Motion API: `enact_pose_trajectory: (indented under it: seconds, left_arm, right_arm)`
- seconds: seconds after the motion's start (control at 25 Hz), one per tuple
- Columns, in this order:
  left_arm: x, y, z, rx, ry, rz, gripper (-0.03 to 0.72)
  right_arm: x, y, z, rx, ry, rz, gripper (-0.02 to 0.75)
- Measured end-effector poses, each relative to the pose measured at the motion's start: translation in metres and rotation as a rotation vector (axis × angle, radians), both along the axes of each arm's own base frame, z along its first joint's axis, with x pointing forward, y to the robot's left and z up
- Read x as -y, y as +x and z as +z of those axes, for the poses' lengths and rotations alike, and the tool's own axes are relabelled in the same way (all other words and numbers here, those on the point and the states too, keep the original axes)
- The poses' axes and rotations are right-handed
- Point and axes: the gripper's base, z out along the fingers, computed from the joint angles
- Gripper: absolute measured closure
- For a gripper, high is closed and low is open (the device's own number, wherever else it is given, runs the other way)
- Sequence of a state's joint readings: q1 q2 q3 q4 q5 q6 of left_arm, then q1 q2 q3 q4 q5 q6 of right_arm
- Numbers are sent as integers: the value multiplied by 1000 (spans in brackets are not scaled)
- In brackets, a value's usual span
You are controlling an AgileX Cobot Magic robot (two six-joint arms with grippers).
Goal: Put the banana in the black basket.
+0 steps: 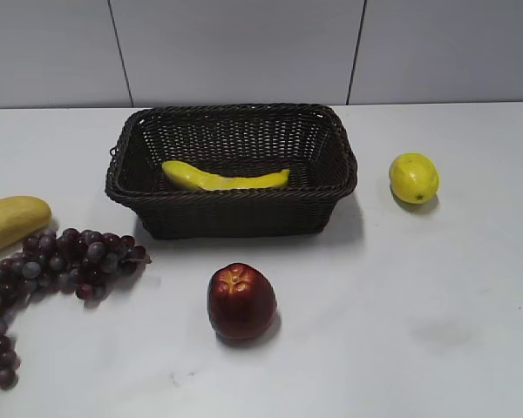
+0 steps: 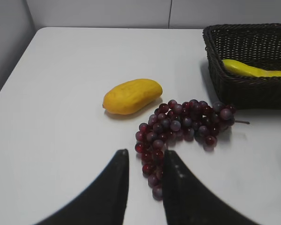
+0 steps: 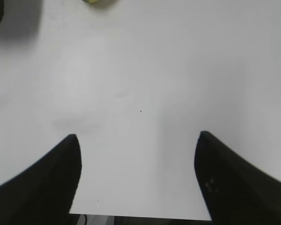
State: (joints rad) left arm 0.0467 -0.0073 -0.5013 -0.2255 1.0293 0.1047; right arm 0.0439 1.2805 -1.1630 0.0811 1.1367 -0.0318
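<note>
The long yellow banana [image 1: 224, 178] lies inside the black basket [image 1: 139, 187] on its floor; its end also shows in the left wrist view [image 2: 253, 69], inside the basket [image 2: 234, 89]. No gripper shows in the exterior view. My left gripper [image 2: 146, 157] hangs above the table at the near end of the grape bunch, with its jaws a little apart and nothing between them. My right gripper [image 3: 138, 138] is wide open and empty over bare white table near the front edge.
A bunch of dark red grapes [image 1: 65, 261] [image 2: 182, 124] and a stubby pale-yellow fruit [image 1: 9, 219] [image 2: 131, 96] lie left of the basket. A red apple [image 1: 241, 301] sits in front of it, and a lemon [image 1: 413, 178] to its right.
</note>
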Motion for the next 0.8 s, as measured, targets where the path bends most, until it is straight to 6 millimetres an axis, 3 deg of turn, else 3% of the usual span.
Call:
enact_pose_trajectory:
  seconds: [0.4,0.8]
  left_arm:
    - [0,0,0,0,0,0,451]
    - [0,0,0,0,0,0,451]
  right_arm:
    - [3,-70,20,144,18,-23,164]
    - [5,-115,40,228,25,-21,164]
